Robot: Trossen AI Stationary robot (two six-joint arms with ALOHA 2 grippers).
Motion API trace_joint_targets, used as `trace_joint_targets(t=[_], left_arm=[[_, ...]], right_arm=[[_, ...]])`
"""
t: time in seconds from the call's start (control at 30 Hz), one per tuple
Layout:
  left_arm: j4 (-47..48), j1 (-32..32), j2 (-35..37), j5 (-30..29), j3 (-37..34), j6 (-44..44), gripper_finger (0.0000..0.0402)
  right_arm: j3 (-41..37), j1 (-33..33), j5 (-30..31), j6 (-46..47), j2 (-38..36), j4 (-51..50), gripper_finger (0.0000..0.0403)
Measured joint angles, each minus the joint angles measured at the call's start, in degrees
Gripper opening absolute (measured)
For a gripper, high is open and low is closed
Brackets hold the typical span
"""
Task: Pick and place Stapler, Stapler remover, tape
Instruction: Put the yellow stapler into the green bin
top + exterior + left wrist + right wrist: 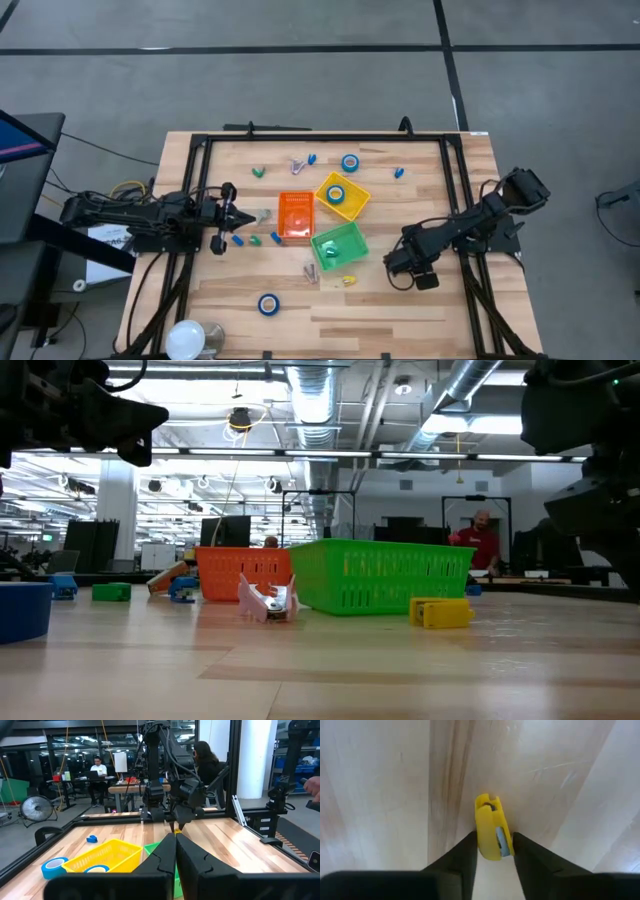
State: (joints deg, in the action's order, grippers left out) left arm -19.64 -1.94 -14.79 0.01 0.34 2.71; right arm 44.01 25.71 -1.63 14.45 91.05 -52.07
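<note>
Between my right gripper's (pixel 493 851) closing fingers sits the yellow stapler (pixel 491 827); I should squeeze evenly, centred.

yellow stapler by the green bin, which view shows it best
The low view: the yellow stapler stands clear beside the green bin. The high view shows it as a speck; the right wrist view shows another yellow stapler, between the right gripper fingers.

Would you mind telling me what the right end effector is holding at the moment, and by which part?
The right end effector has a small yellow plastic stapler between its fingers, which flank one end of its body; a firm grip cannot be confirmed.
</note>
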Motion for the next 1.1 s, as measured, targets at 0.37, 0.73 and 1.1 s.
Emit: trace_joint_targets(t=[0.37, 0.73, 1.1], left_arm=[[-0.2, 0.0, 0.0, 0.0, 0.0, 0.0, 0.0004], [-0.8, 0.0, 0.0, 0.0, 0.0, 0.0, 0.0004], [-1.1, 0.0, 0.0, 0.0, 0.0, 0.0, 0.0004]], right_arm=[[0.9, 0.0, 0.0, 0.1, 0.0, -0.9, 0.0099], [7.7, -0.5, 0.2, 0.1, -3.5, -3.0, 0.0096], [17.7, -5.1, 2.5, -3.2, -3.6, -2.2, 0.0097]])
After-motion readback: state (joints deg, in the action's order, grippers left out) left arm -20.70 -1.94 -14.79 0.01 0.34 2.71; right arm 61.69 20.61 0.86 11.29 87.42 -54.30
